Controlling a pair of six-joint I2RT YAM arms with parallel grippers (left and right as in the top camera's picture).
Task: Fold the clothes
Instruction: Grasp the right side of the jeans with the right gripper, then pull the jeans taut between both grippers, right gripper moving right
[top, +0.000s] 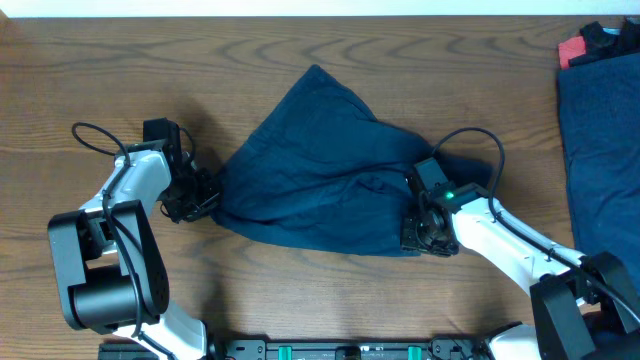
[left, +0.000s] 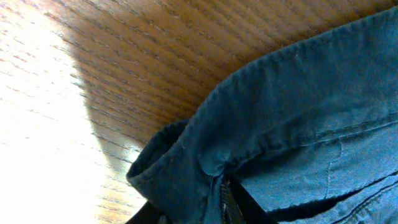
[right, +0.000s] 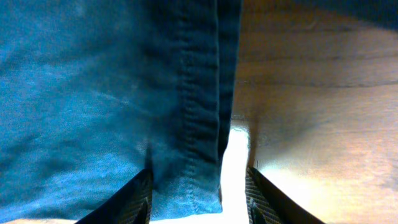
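Observation:
A dark navy garment (top: 320, 165) lies spread in a rough triangle in the middle of the wooden table. At its left corner my left gripper (top: 203, 196) is partly open around a bunched fold of the cloth (left: 292, 124), which rises between the jaws of the left gripper (left: 224, 208). My right gripper (top: 425, 235) is at the garment's lower right corner. In the right wrist view the stitched hem (right: 193, 124) lies between the fingers (right: 138, 200) of the right gripper (right: 199, 202). Its jaws stand apart, with a bright gap on the hem's right side.
A second navy garment (top: 600, 150) lies along the table's right edge, with a red item (top: 572, 50) and a black object (top: 607, 38) at its far end. Bare wooden table (top: 120, 70) surrounds the middle garment.

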